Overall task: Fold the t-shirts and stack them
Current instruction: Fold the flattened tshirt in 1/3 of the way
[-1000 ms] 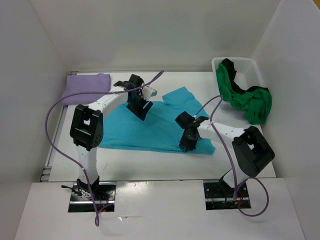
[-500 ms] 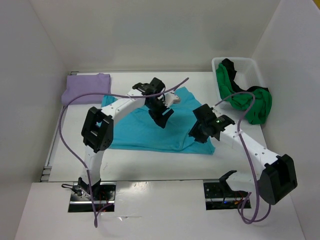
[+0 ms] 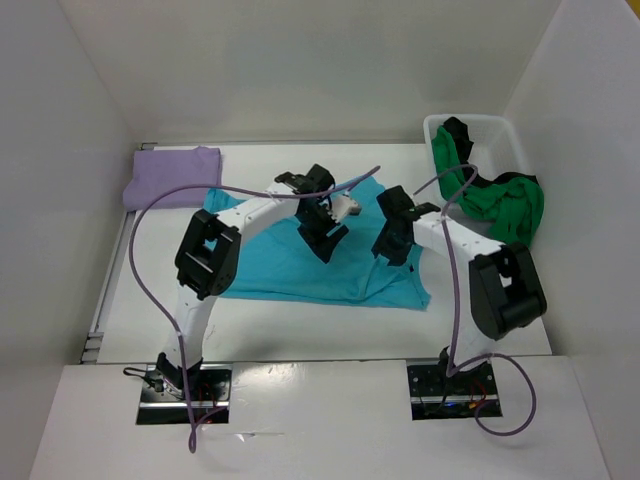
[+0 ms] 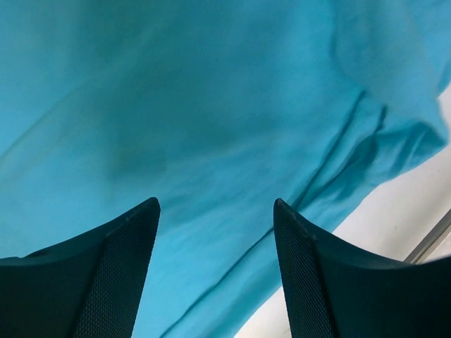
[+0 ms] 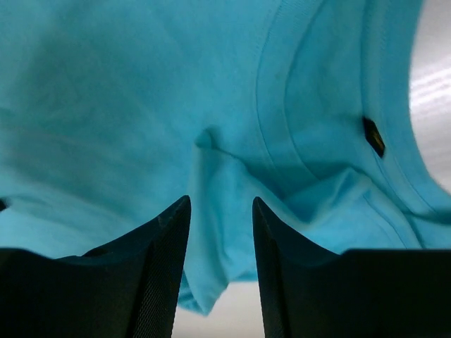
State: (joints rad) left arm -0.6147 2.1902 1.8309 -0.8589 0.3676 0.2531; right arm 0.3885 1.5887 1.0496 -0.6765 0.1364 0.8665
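Observation:
A turquoise t-shirt (image 3: 280,265) lies spread across the middle of the table. My left gripper (image 3: 326,236) hovers over its middle, open, with only flat cloth (image 4: 211,113) under the gap (image 4: 215,204). At the shirt's right side my right gripper (image 3: 392,246) is open above a rumpled fold near the collar (image 5: 296,127); its jaws (image 5: 220,202) stand apart and pinch nothing. A folded lavender t-shirt (image 3: 175,176) rests at the back left. A green t-shirt (image 3: 505,205) hangs over the bin's edge, and a black one (image 3: 458,132) sits inside the bin.
The white plastic bin (image 3: 505,135) stands at the back right corner. White walls close in the table on the left, back and right. Purple cables loop from both arms over the front of the table (image 3: 300,330).
My left gripper moved right and toward the front, over the shirt's middle. My right arm swung from the shirt's front hem to its right side near the collar, and its jaws widened.

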